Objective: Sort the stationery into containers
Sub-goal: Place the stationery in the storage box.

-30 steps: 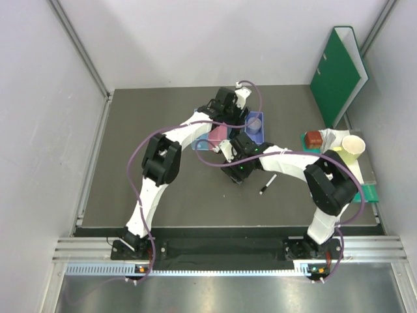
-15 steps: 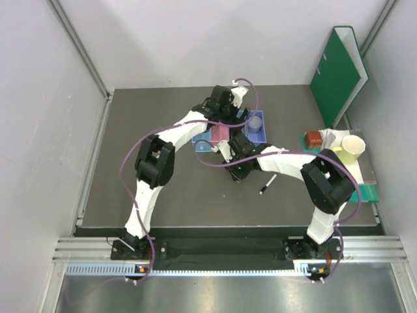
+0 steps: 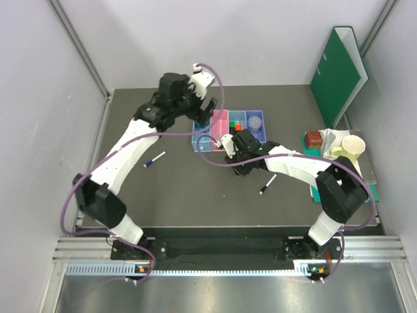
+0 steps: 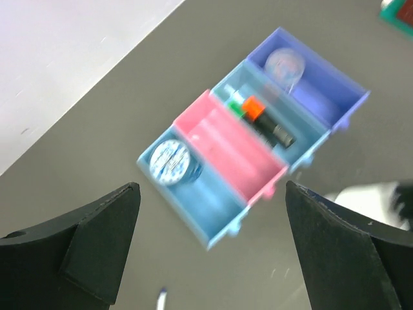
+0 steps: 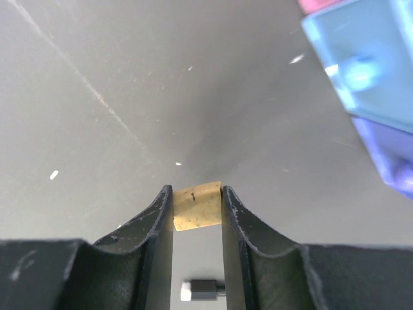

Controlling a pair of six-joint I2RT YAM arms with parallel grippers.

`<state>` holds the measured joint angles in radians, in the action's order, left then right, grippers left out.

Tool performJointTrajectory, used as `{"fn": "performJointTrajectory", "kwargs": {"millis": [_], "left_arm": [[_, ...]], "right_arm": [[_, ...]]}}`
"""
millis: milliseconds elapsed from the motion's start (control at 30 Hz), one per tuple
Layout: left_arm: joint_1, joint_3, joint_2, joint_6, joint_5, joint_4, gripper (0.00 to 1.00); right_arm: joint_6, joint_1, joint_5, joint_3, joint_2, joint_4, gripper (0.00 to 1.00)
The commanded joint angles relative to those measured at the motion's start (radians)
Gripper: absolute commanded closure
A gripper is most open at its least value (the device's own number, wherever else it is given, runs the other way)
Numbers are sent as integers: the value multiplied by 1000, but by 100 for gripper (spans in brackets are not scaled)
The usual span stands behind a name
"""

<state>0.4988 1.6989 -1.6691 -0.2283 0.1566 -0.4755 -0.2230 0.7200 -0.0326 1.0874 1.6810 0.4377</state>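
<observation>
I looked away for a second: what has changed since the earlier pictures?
The left gripper opened wide and its arm swung back and to the left, off the trays. The right gripper closed on the eraser. The pen beside the right arm, the green binder and the cup stayed put.
</observation>
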Motion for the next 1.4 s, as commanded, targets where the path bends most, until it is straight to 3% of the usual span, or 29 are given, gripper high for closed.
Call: {"fn": "performJointTrajectory", "kwargs": {"millis": [0,200,400,667,800,1067,1367], "left_arm": [[-91,-253,130,-149,-25,-74,1],[-178,-621,259,-293,-74,11,1],[-224,-763,267,-350,-86,83,1],[-276,-798,204,-388,-123,144,1],[-330,-746,207,-346,-88,153,1],[-364,-601,250,-206,-66,147,1],[-450,-525,273,-218,-38,140,1]], "right_arm": [[-27,13,30,28,-109,-33,82],[-24,15,55,138,-90,-50,82],[-41,-1,94,216,-31,-132,82],[-56,-17,132,383,124,-211,83],[-47,-22,137,454,189,-212,83],[-68,-21,131,338,132,-206,84],[-68,-21,171,299,95,-211,85]]}}
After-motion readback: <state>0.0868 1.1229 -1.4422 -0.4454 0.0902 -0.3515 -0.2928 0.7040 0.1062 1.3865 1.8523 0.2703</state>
